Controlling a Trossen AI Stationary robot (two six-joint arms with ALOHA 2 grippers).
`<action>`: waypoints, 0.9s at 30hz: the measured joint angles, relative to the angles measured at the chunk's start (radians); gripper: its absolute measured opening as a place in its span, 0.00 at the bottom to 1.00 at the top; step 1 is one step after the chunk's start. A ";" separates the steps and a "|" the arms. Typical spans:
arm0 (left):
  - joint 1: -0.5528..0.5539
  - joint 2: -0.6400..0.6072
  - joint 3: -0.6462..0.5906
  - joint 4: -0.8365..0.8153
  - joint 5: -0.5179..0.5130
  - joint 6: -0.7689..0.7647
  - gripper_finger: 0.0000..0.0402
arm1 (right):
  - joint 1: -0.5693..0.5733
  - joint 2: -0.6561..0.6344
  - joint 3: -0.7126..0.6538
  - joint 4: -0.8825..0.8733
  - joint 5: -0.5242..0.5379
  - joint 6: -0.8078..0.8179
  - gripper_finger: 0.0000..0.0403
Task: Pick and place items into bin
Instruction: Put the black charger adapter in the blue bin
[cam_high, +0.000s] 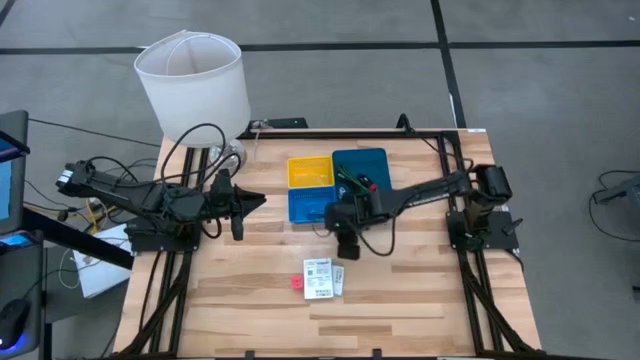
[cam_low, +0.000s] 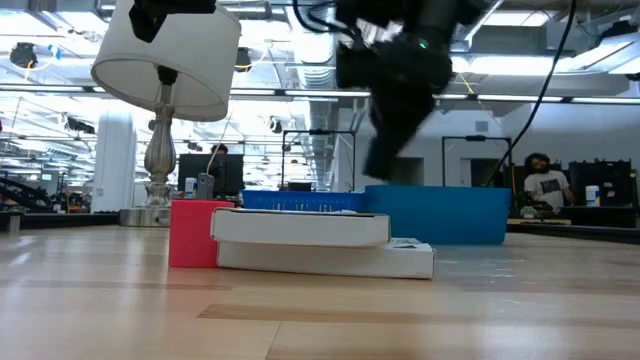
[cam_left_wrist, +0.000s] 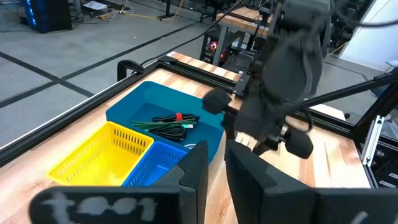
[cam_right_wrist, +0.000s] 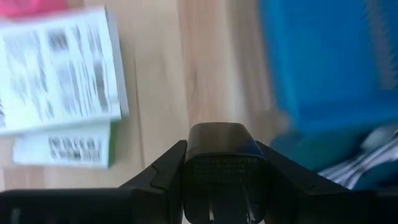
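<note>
Right claw (cam_right_wrist: 224, 180) pinches a small black block (cam_right_wrist: 224, 167), hovering above the desk (cam_high: 400, 300) just at 6 o'clock of the small blue tray (cam_high: 308, 205). High view puts it at the tray set's near edge, not yet over any compartment.

Left claw (cam_left_wrist: 214, 171) waits at 9 o'clock of the trays, fingers close together with a narrow gap, holding nothing.

Tray set: yellow tray (cam_high: 309, 171) at 12 o'clock of the blue one, large teal tray (cam_high: 372, 160) at their 3 o'clock. Teal tray already holds black sticks, a green piece and a red bit (cam_left_wrist: 178, 116).

Still on the desk at 6 o'clock of the trays: stacked white printed packets (cam_high: 322, 278), red-pink bit (cam_high: 296, 282) touching their 9 o'clock side.

Judgement: transport step, block going to a tray. To do it well, move toward 12 o'clock until the block is clear over a tray interior, keep it above the rim, lower slightly, then spread the fingers. Releasing here would drop it on bare wood.
</note>
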 joint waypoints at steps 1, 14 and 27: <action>0.000 0.000 0.000 0.000 0.000 0.000 0.11 | -0.010 0.000 0.018 0.000 0.001 -0.016 0.35; 0.000 0.000 0.000 -0.009 0.000 0.001 0.11 | -0.156 0.000 0.132 0.066 -0.015 -0.078 0.36; 0.000 0.000 0.000 -0.014 0.000 0.001 0.11 | -0.175 0.001 0.132 0.078 -0.033 -0.104 0.54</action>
